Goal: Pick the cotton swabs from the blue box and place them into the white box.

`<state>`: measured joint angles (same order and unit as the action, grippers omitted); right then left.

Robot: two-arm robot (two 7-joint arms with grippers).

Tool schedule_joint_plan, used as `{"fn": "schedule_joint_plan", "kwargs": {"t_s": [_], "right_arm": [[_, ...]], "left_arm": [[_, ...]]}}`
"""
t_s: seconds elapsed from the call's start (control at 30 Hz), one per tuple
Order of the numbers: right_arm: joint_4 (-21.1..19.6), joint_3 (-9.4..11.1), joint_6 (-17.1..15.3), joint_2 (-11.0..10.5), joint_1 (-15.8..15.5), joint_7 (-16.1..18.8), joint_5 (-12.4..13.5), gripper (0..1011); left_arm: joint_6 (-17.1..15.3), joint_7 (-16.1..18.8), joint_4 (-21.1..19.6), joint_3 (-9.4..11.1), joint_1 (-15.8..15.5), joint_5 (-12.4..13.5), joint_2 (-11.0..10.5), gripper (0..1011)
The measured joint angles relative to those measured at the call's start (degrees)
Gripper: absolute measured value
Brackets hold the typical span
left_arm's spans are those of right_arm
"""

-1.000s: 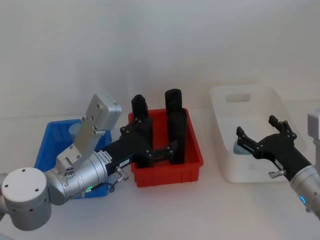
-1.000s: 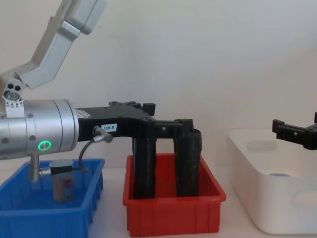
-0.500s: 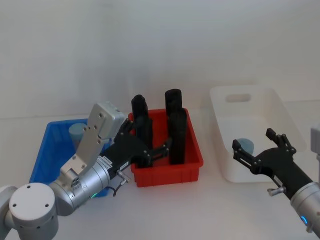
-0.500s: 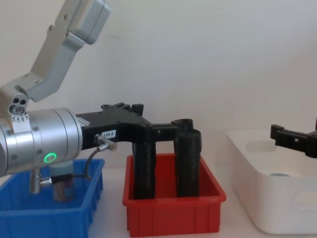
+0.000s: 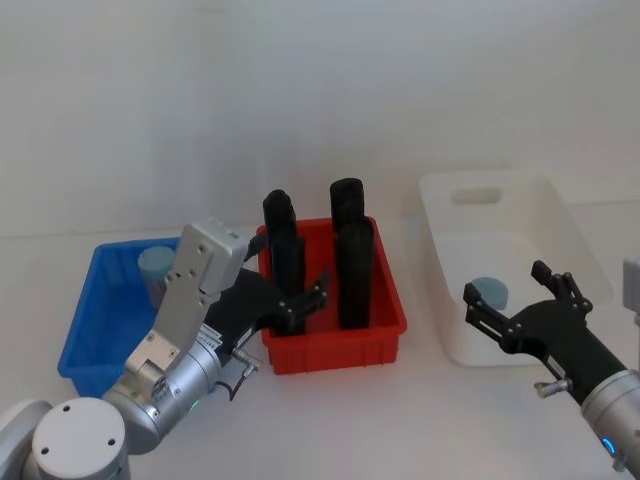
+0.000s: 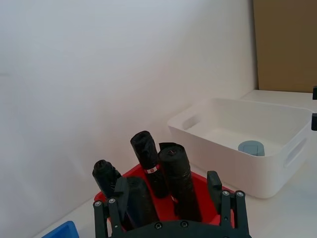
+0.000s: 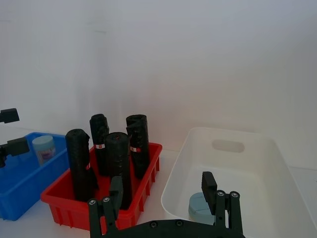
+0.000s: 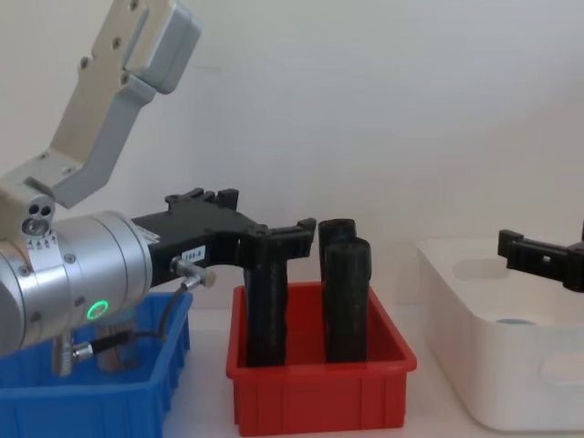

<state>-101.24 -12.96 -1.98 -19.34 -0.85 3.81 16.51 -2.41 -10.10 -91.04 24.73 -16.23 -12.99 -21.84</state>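
Note:
One cotton swabs tub [image 5: 155, 265] with a light blue lid stands at the back of the blue box [image 5: 85, 320], also seen in the right wrist view as the tub [image 7: 43, 148] in the blue box [image 7: 15, 198]. A second tub [image 5: 487, 293] rests in the white box [image 5: 560, 215], seen too in the left wrist view [image 6: 251, 147] and right wrist view [image 7: 200, 208]. My left gripper [image 5: 288, 292] hangs open and empty at the red bin's front left corner, right of the blue box. My right gripper [image 5: 507, 290] is open and empty at the white box's front edge.
A red bin [image 5: 335, 350] holding several tall black rolls [image 5: 347, 200] stands between the blue box and the white box. A plain wall closes off the back. The left arm's large silver body [image 8: 73, 283] looms over the blue box [image 8: 91, 401].
My left gripper has drawn back and to the left, away from the black rolls. My right gripper has pulled back from over the white box, leaving a tub inside it.

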Motion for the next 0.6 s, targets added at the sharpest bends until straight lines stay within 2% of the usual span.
{"fn": "schedule_joint_plan", "kwargs": {"t_s": [0.27,0.6], "right_arm": [[0.0,0.0,0.0,0.0,0.0,0.0,0.0,1001],[0.0,0.0,0.0,0.0,0.0,0.0,0.0,1001]], "left_arm": [[1.1,6.1,-1.4,0.9,1.7,1.0,-0.1,1004],[1.7,9.4,-2.2,1.3,2.7,1.5,-0.1,1004]]}}
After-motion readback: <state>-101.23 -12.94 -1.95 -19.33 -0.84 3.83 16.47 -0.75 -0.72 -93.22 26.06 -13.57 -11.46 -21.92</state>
